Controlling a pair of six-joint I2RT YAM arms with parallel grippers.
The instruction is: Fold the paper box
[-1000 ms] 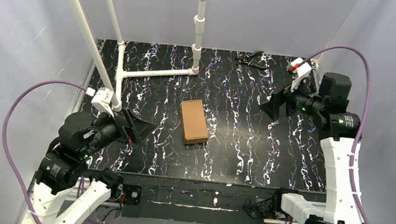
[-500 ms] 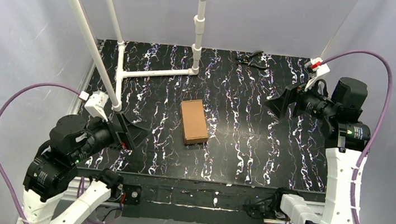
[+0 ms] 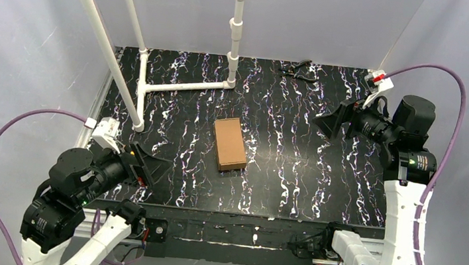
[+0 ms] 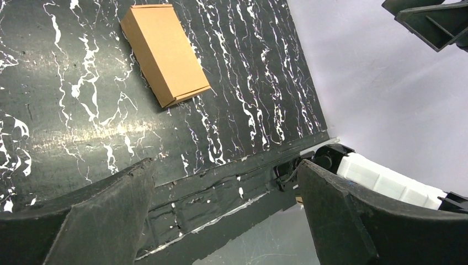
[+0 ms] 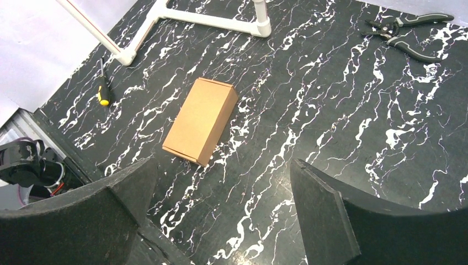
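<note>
Judged at the end of folding, or nearly. Lying flat, touched by neither pincer: paper box (image 3: 230, 144), well ahead of left gripper (image 4: 223, 221) and right gripper (image 5: 218, 212), between them. Spread wide and empty, both. Plain brown cardboard, matte, crisp-edged, rectangular, on glossy black white-veined table (image 3: 293, 179). Next, likely: checking the end flap, pressing if lifted.
</note>
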